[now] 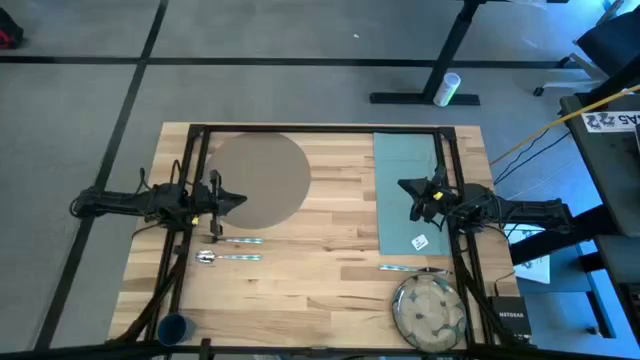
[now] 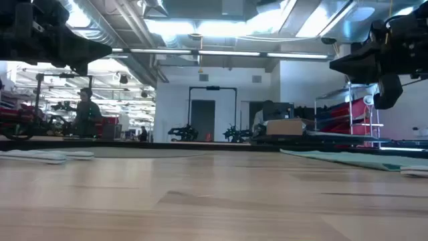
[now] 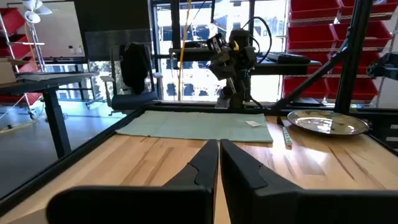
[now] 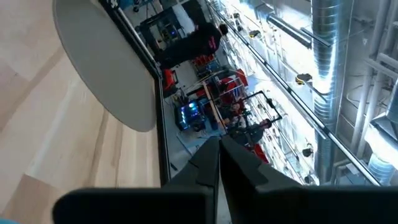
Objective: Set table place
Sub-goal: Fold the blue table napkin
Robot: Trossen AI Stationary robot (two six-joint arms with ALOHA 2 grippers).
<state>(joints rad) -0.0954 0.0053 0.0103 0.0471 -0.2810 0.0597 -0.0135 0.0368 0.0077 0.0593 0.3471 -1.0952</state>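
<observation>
The round grey-brown placemat [image 1: 262,177] lies at the butcher-block wooden table's [image 1: 320,290] far left; the teal napkin [image 1: 405,190] far right, speckled plate [image 1: 428,308] near right. Left gripper [image 1: 238,199] and right gripper [image 1: 405,186] hover closed, empty.

The placemat [image 1: 262,177] lies far-left on the surface [image 1: 320,290], the napkin [image 1: 407,192] far-right. Plate [image 1: 429,310] sits near-right, cup [image 1: 174,328] near-left.

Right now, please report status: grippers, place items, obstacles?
Left gripper shut, right gripper shut, both empty. Placemat, napkin, plate scattered. No obstacle seen.
</observation>
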